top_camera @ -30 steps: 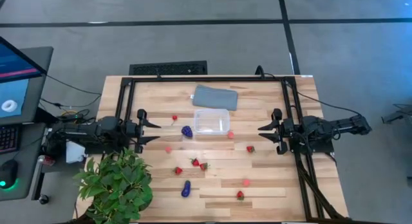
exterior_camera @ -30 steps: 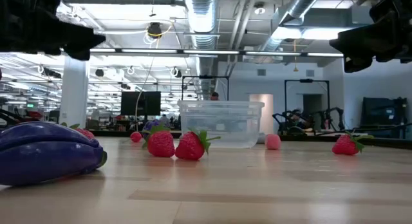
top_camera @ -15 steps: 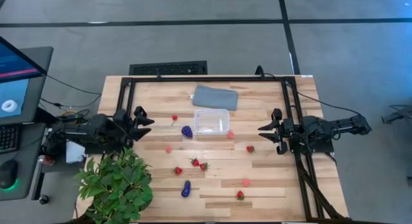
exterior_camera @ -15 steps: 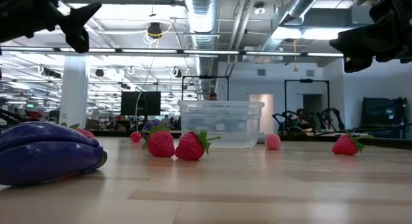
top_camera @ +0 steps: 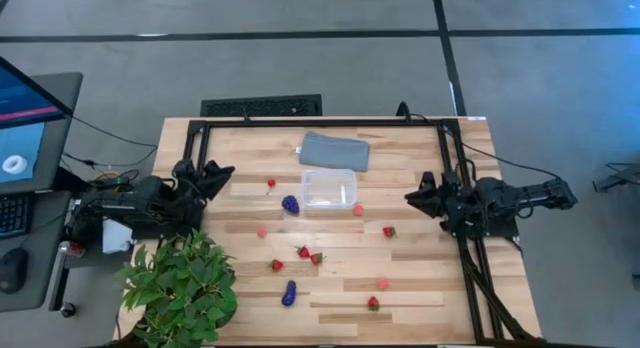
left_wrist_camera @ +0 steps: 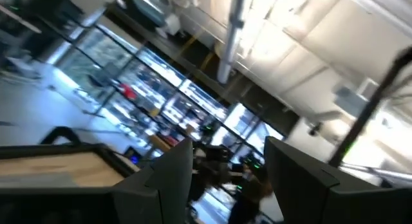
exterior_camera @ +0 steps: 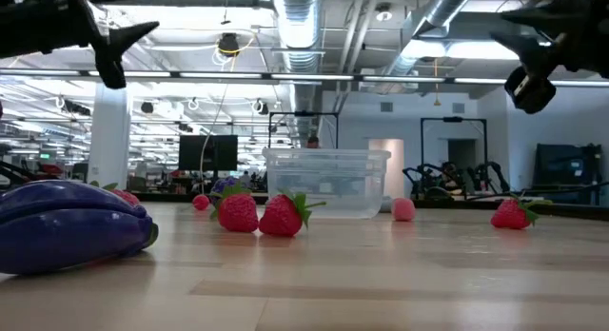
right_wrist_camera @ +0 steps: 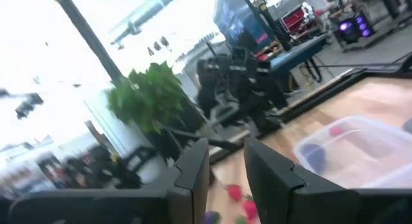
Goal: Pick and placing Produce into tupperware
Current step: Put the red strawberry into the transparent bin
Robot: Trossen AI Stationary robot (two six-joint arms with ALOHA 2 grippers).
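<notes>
The clear tupperware (top_camera: 329,188) stands on its base mid-table, and nothing shows inside it; it also shows in the low view (exterior_camera: 326,181) and the right wrist view (right_wrist_camera: 360,153). Toy produce lies scattered on the wood: a dark purple piece (top_camera: 290,203) beside the box's left side, another (top_camera: 289,293) near the front, and strawberries (top_camera: 303,252) and pinkish bits (top_camera: 358,209) around the box. My left gripper (top_camera: 218,174) is open and empty at the table's left edge. My right gripper (top_camera: 412,198) is open and empty at the right edge.
A grey-blue pad (top_camera: 335,151) lies flat just beyond the box. A leafy green plant (top_camera: 185,288) stands at the near left corner. A black frame (top_camera: 320,122) runs round the table. A monitor (top_camera: 25,123) stands off the left side.
My left gripper has drawn back toward the table's far left and has turned and tipped upward. My right gripper has turned about its own axis in the last half second, staying at the right edge. Nothing on the table has moved.
</notes>
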